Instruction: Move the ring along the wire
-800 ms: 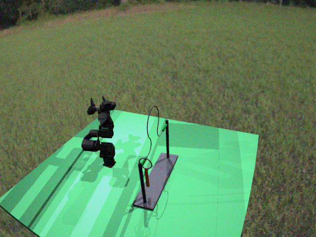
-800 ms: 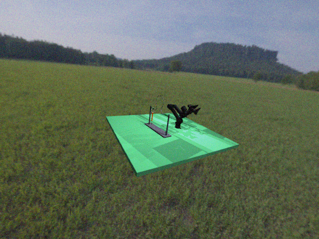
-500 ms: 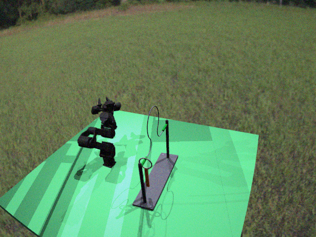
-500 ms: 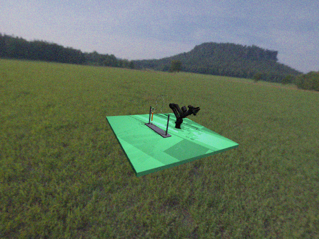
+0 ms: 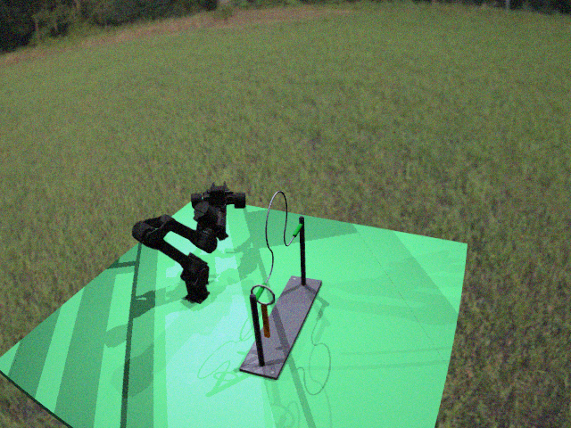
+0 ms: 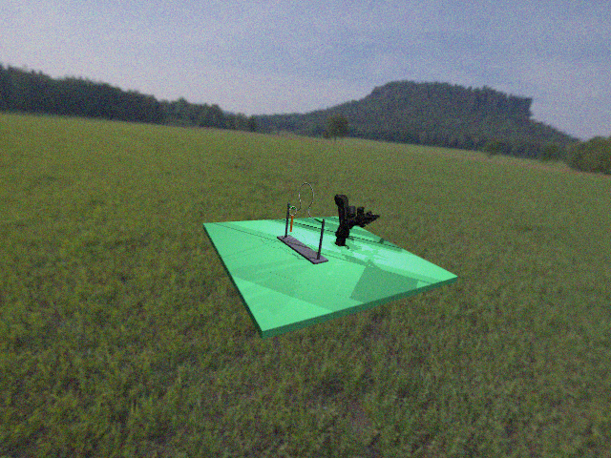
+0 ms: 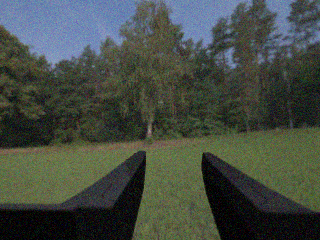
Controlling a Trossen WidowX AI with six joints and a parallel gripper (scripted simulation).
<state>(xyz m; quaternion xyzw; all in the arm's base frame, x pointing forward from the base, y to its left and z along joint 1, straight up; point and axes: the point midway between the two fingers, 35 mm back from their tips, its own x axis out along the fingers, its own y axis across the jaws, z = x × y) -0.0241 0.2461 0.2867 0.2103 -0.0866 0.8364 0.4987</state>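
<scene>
The ring point(image 5: 274, 299) hangs around the green wire part point(image 5: 260, 292) beside the near post point(image 5: 257, 332) in the top view. Its orange handle point(image 5: 265, 321) point(image 6: 291, 223) points down, clear of the base plate. The other green part point(image 5: 297, 230) is at the far post point(image 5: 302, 253). The thin grey wire point(image 5: 266, 226) rises in a tall loop between them. My gripper point(image 7: 173, 158) is partly open with nothing between its fingers. In the exterior view the gripper point(image 6: 377, 216) points away from the wire and stands well apart from the ring and handle.
The posts stand on a long grey base plate point(image 5: 294, 313) point(image 6: 299, 248) on the green table point(image 5: 383, 322) point(image 6: 276, 301). The arm's base stands beside the wire frame. The wrist view shows only grass, trees and sky beyond the fingers.
</scene>
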